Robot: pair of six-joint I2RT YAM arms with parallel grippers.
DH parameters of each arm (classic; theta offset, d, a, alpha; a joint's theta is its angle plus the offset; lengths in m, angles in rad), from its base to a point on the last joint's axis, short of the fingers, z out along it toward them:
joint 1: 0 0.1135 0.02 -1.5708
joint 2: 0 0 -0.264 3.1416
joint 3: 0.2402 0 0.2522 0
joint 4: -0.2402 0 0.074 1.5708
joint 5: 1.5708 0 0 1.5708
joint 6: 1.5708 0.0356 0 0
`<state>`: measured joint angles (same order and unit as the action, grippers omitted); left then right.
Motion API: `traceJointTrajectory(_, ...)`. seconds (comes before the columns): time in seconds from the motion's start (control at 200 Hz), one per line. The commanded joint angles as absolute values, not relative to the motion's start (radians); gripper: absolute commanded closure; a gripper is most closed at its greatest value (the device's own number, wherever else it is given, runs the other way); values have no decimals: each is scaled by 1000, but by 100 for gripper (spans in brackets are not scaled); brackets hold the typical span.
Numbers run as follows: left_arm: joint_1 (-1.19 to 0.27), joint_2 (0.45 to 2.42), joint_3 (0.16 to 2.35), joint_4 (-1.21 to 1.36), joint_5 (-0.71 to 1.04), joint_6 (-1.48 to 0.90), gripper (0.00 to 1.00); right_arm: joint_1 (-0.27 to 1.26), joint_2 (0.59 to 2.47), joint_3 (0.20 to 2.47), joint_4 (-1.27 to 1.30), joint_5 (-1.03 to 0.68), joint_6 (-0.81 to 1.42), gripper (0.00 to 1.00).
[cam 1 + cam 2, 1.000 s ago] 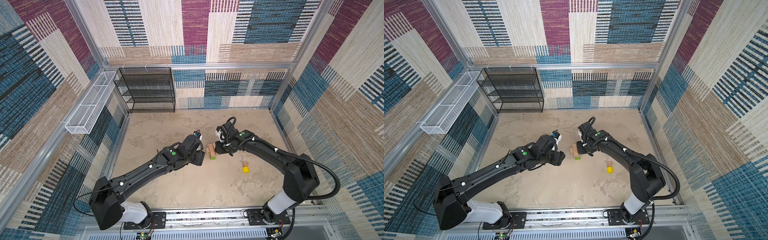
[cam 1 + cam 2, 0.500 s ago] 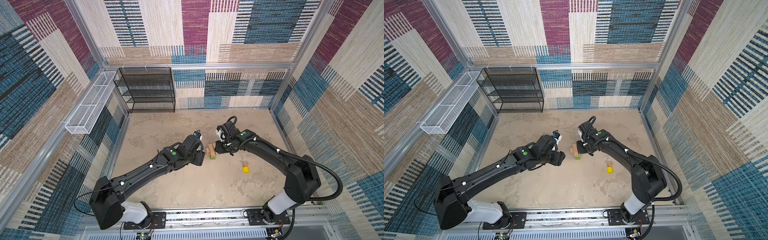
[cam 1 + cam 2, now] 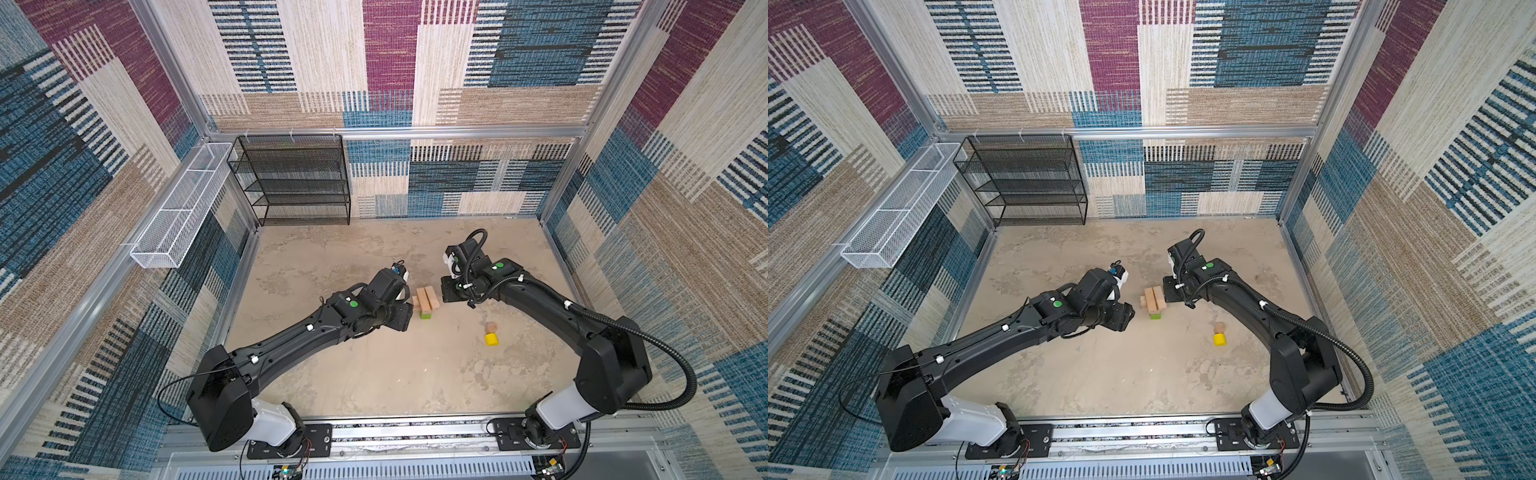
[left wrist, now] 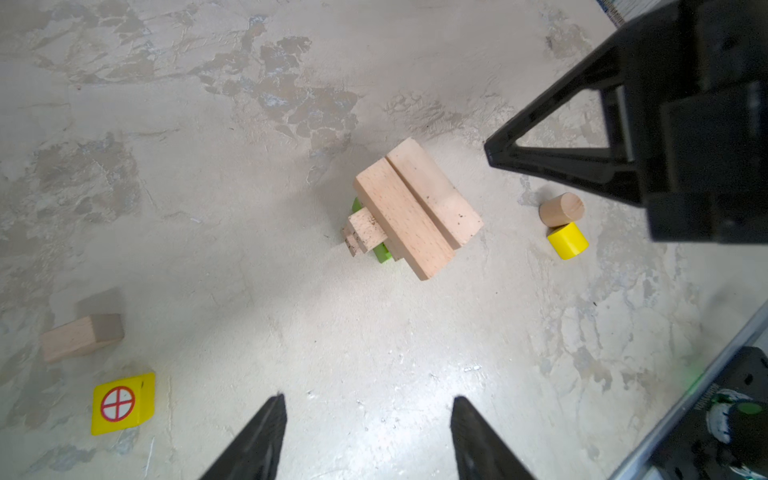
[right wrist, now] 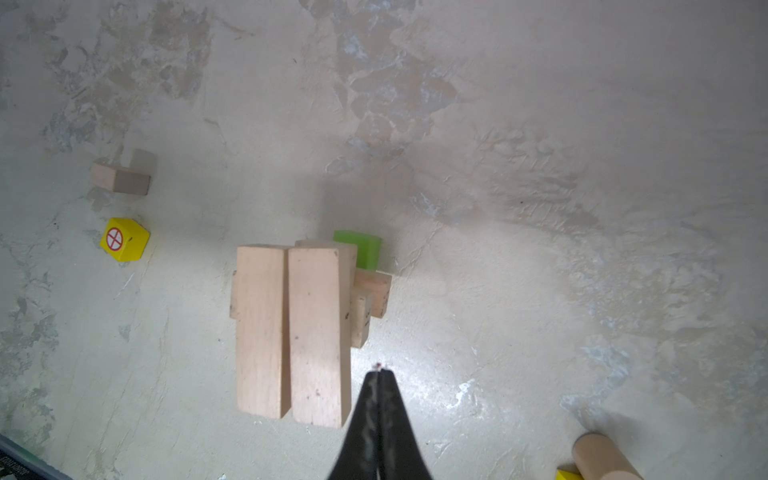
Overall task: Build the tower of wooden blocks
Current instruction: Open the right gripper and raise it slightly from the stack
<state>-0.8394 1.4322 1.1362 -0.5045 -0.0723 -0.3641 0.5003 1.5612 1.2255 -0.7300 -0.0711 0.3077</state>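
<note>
The right arm has moved versus a second ago: in both top views it sits further right, off the stack, while the left arm has barely shifted and the stack sits where it was. The right tool [image 5: 379, 374] has its jaws pressed together with nothing between them. Its tips are just beside an end corner of the wood block tower [image 5: 291, 332]; can't tell if they touch. The left tool [image 4: 366, 401] has jaws spread wide and empty, hanging over bare desk [image 4: 249, 311], with the tower ahead of it and clear of its fingers. In a top view the tower [image 3: 427, 301] stands mid-desk between the two tools, left tool on its left, right tool close on its right. Stack make-up: two top bricks [image 4: 415, 208] side by side, crosswise bricks [image 4: 365, 232] under them, green block [image 4: 382, 253] at the base, poking out. Loose pieces: tan round piece [image 4: 561, 209] touching yellow cylinder [image 4: 567, 241], near the tower on the right arm's side. The small tan block [image 4: 81, 336] and yellow cube [image 4: 122, 403] with a red crossed-circle mark lie well apart from the tower on its opposite side.
</note>
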Motion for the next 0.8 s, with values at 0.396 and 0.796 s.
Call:
traceJointTrajectory(0.396, -836, 1401, 1124, -503, -69, -379, 32, 493, 1623, 1232, -692, -170, 276, 92)
traceJointTrajectory(0.796, -834, 1400, 1125, -503, -70, -376, 32, 493, 1635, 1238, -699, -182, 267, 90)
